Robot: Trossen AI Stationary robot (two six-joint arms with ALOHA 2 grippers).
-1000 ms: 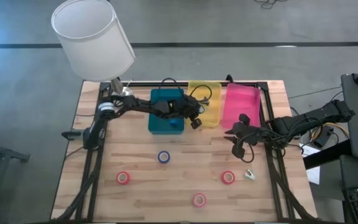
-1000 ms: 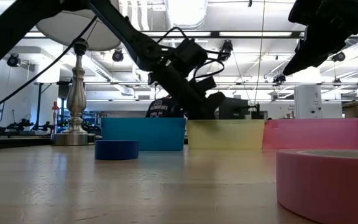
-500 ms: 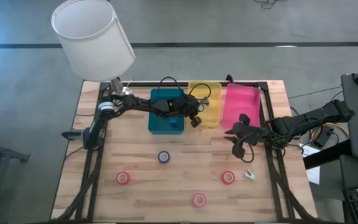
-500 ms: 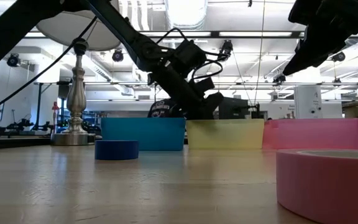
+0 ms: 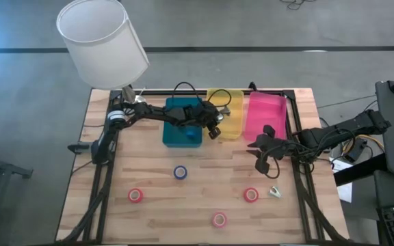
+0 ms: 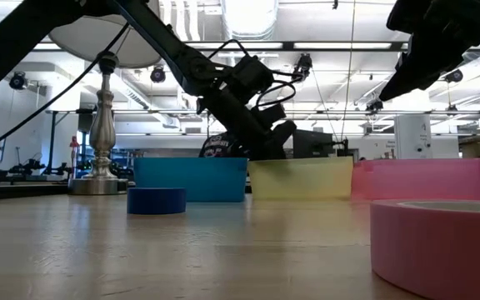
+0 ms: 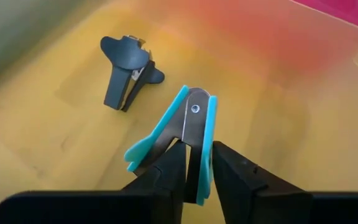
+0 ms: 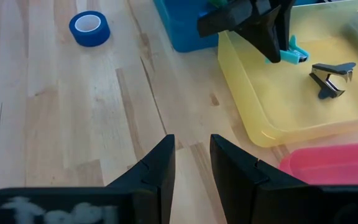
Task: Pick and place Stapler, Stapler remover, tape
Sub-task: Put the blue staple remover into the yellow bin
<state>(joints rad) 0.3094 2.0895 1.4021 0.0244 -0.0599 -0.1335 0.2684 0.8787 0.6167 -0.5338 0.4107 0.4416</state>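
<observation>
left gripper (image 7: 191, 163) hangs over the yellow bin (image 5: 226, 113), fingers pinched on the teal staple remover (image 7: 180, 140), its long axis running out toward 12 o'clock, a black staple remover (image 7: 127, 72) lying at about 10 o'clock of it on the bin floor

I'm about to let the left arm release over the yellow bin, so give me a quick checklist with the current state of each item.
1. Left hand grips the teal staple remover: ok.
2. Remover is over the translucent yellow bin: ok.
3. Drop spot is apart from the black staple remover already lying in the bin: ok.
4. Right hand, open, hangs over bare wooden table, clear of the bin: ok.
5. Height of the remover above the bin floor: roughly a few centimetres.
</observation>
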